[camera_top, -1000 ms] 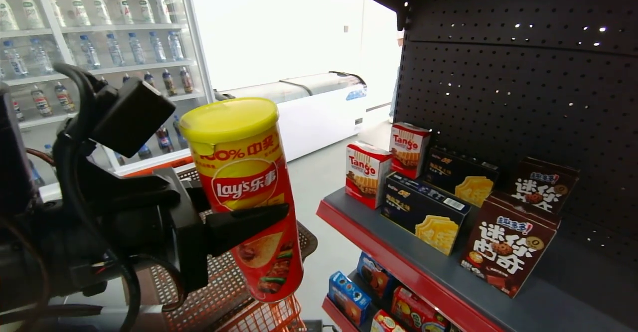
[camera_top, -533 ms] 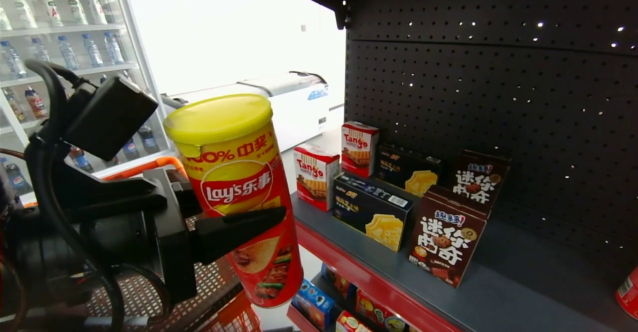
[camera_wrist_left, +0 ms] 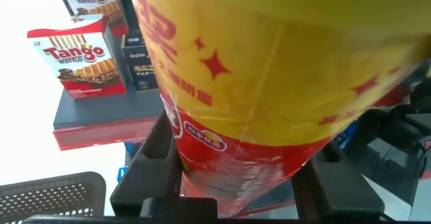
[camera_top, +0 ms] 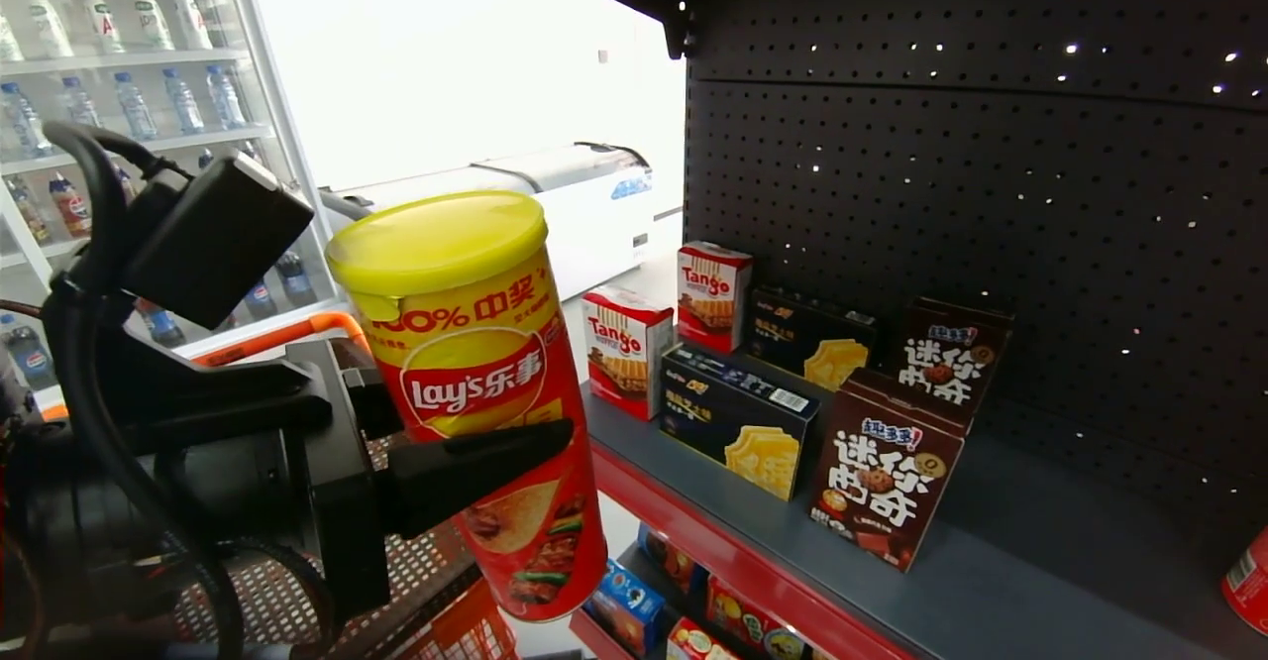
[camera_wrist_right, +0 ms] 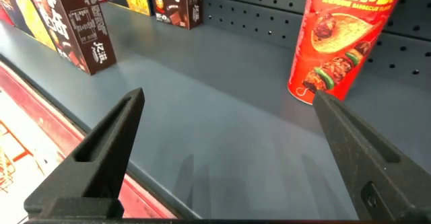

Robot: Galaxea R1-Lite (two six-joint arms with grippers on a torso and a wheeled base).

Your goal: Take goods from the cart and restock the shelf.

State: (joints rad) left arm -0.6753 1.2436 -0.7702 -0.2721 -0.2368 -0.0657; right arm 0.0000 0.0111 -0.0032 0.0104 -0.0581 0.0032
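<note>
Head view: left gripper (camera_top: 477, 416) clamps chip can (camera_top: 461, 293); right wrist view: shelved can (camera_wrist_right: 340, 42).

The grey shelf (camera_top: 991, 591) bears wafer boxes (camera_top: 619, 348), dark biscuit boxes (camera_top: 882, 482) and a red chip can (camera_wrist_right: 340, 42).

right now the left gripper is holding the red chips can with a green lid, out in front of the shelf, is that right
Not quite. The lid is yellow, not green, as the head view shows. The rest holds: the left gripper is shut on the red chips can, out in front of the shelf.
</note>
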